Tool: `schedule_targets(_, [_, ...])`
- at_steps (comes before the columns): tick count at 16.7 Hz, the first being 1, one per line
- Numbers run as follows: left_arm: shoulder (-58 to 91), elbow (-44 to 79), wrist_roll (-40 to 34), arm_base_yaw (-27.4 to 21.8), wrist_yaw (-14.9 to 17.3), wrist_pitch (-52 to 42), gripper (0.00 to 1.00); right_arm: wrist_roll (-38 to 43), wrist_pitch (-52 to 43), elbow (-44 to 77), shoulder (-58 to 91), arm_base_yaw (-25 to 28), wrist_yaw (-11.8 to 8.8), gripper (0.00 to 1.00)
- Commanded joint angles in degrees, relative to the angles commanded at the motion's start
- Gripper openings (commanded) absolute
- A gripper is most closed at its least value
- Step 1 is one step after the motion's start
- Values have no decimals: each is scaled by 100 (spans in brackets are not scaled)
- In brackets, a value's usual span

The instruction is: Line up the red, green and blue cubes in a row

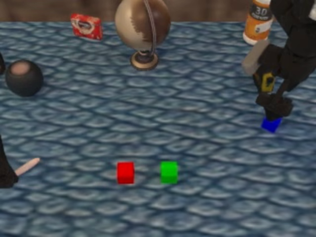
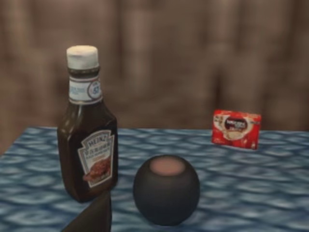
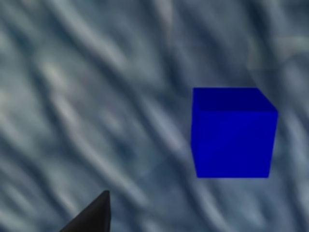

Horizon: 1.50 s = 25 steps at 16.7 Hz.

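A: How many cubes do you count?

B: Three, one of each colour. The blue cube (image 1: 271, 124) lies right under the right gripper (image 1: 274, 109), at the table's right side. The red cube (image 1: 125, 172) and the green cube (image 1: 169, 172) sit side by side with a small gap, well off to the gripper's left and nearer the front edge.

A: Is the right gripper grasping the blue cube?

B: No. From above, the gripper covers the cube's top; in the right wrist view the blue cube (image 3: 233, 133) shows whole against the patterned blue cloth (image 3: 87, 96), with only one dark fingertip (image 3: 94, 215) showing apart from it.

A: And the left arm?

B: Parked at the table's left edge; whether its fingers are apart I cannot tell.

A: What else is around?

B: One globe on a stand (image 1: 143, 29) and one red and white packet (image 1: 86, 25) at the back, far left of the right gripper. One orange and white bottle (image 1: 258, 20) just behind it. One dark ball (image 1: 23, 77) at the far left, with one brown sauce bottle (image 2: 88, 128) beside it in the left wrist view. Nothing stands between the blue cube and the other two
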Motion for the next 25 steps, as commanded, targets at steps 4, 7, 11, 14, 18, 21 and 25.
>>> schedule_targets(4, [0,0,0,0,0,0,100,-5,244,-191,76,-9,1,100])
schedule_targets(7, [0,0,0,0,0,0,100,7,941,-580,316,-2,3,100])
schedule_targets(11, [0,0,0,0,0,0,100,15,1518,-953,563,7,5,100])
schedule_targets(14, [0,0,0,0,0,0,100,15,1523,-957,566,8,6,100])
schedule_targets(18, [0,0,0,0,0,0,100,15,1523,-957,566,8,6,70])
schedule_targets(21, [0,0,0,0,0,0,100,15,1523,-957,566,8,6,47])
schedule_targets(25, [0,0,0,0,0,0,100,15,1523,-957,566,8,6,17])
